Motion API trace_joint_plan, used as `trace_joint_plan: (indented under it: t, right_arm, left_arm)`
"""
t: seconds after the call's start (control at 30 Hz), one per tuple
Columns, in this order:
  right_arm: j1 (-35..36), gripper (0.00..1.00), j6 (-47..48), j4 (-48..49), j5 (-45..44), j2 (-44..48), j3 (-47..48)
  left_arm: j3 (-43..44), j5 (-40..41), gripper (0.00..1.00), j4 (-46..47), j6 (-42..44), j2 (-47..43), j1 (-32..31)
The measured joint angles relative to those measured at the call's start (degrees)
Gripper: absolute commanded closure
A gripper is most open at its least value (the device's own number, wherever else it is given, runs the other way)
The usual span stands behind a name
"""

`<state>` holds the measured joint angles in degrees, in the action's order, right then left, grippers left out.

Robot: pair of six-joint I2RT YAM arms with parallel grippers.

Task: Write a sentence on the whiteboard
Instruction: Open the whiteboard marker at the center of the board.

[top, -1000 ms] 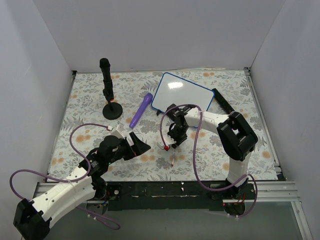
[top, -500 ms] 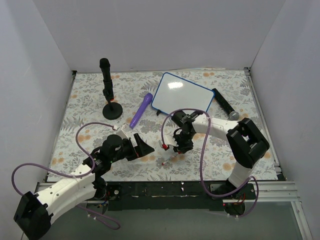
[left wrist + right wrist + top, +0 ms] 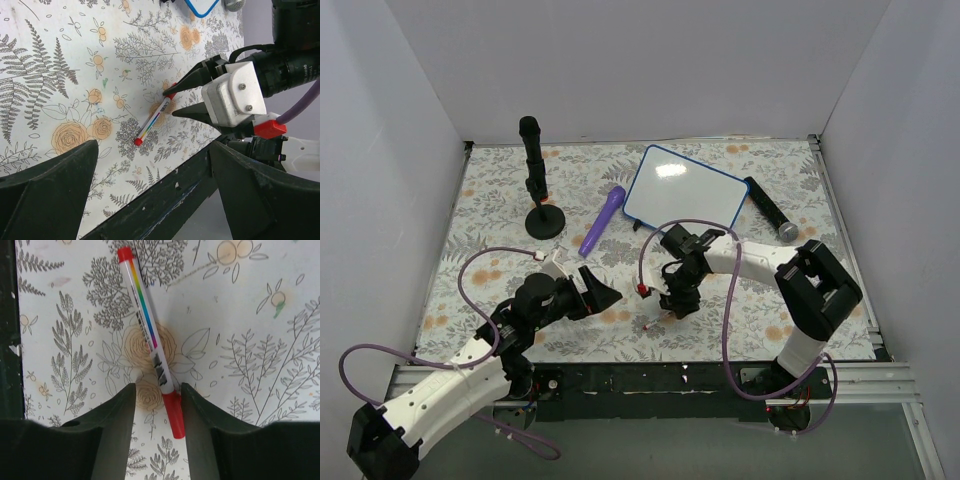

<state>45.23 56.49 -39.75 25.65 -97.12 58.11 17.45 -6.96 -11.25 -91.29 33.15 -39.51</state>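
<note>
The whiteboard (image 3: 685, 188) lies at the back centre, white with a blue rim; its face looks plain and the sentence is not in view. One corner of the whiteboard (image 3: 202, 6) shows in the left wrist view. A white marker (image 3: 145, 325) with a rainbow stripe and red ends lies flat on the floral mat. My right gripper (image 3: 158, 390) is open and low over it, one finger on each side of its red cap, which lies close to the right finger. From above, the right gripper (image 3: 670, 306) covers part of the marker (image 3: 657, 321). My left gripper (image 3: 606, 295) is open and empty, left of the marker.
A black microphone on a round stand (image 3: 538, 190) rises at the back left. A purple microphone (image 3: 603, 220) lies beside the whiteboard and a black one (image 3: 768, 208) on its right. The black front rail (image 3: 165, 200) runs just below the marker. White walls enclose the mat.
My right gripper has moved level over the mat to the marker and its jaws have widened around the cap end. The left arm shifted slightly and stays open.
</note>
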Motion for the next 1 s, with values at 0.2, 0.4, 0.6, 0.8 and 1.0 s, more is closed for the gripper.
trace_joint_plan:
  t: [0.2, 0.4, 0.6, 0.8, 1.0]
  right_arm:
    - [3.4, 0.78, -1.3, 2.6, 0.7, -1.6, 1.0]
    - [4.6, 0.99, -3.6, 4.6, 0.4, -1.8, 0.9]
    - [3.7, 0.99, -4.4, 5.3, 1.0, -0.8, -0.1]
    - [-0.7, 0.99, -4.8, 3.4, 4.2, 1.1, -1.4]
    - [-4.2, 0.99, -4.9, 2.0, 9.7, 6.1, -1.7]
  left_arm:
    - [-0.4, -0.1, 0.05, 0.5, -0.6, -0.5, 0.0]
    - [-4.2, -2.2, 0.07, 2.8, -3.0, -2.8, 0.0]
    - [-5.9, -5.9, 0.10, 5.9, -4.2, -2.9, 0.0]
    - [-6.7, -10.5, 0.19, 16.4, -5.4, 4.5, 0.0]
    - [-7.8, -14.9, 0.22, 29.1, -6.7, 16.7, 0.0]
